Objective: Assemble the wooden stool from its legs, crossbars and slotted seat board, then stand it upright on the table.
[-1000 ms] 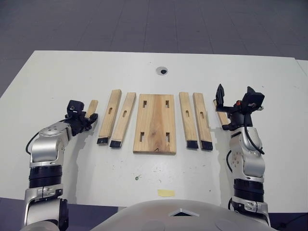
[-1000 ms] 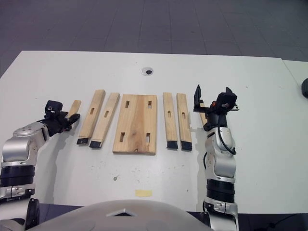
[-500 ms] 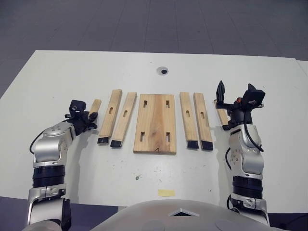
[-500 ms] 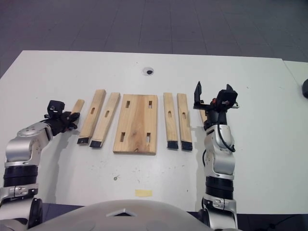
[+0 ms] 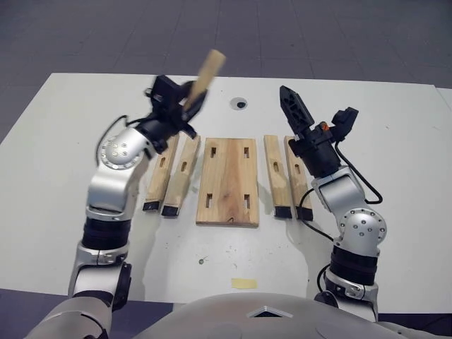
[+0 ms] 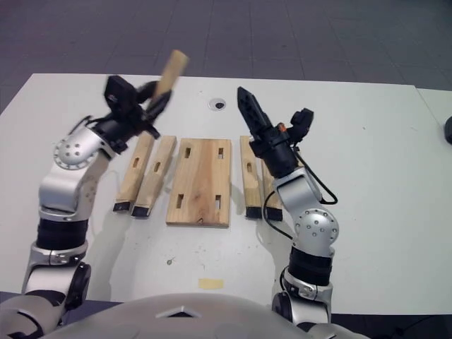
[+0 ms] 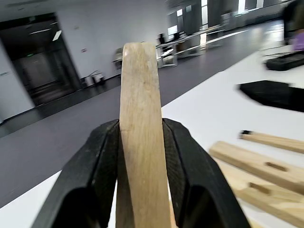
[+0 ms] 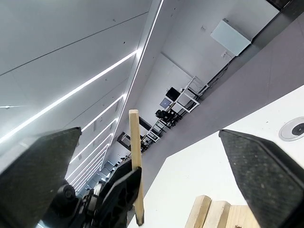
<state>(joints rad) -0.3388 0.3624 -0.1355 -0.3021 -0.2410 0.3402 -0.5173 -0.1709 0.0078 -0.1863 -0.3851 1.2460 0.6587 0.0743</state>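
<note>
One crossbar (image 5: 205,72), clamped in the left pincer (image 7: 141,135), points its long axis upward; the right pincer (image 5: 292,110) is apart.

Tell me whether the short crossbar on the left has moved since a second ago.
Yes. The crossbar lay flat left of the legs; now the left gripper holds it in the air, tilted, up and rightward, nearer the seat board.

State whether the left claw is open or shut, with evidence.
Shut: the left claw grips the crossbar, fingers pressed against both its sides.
</note>
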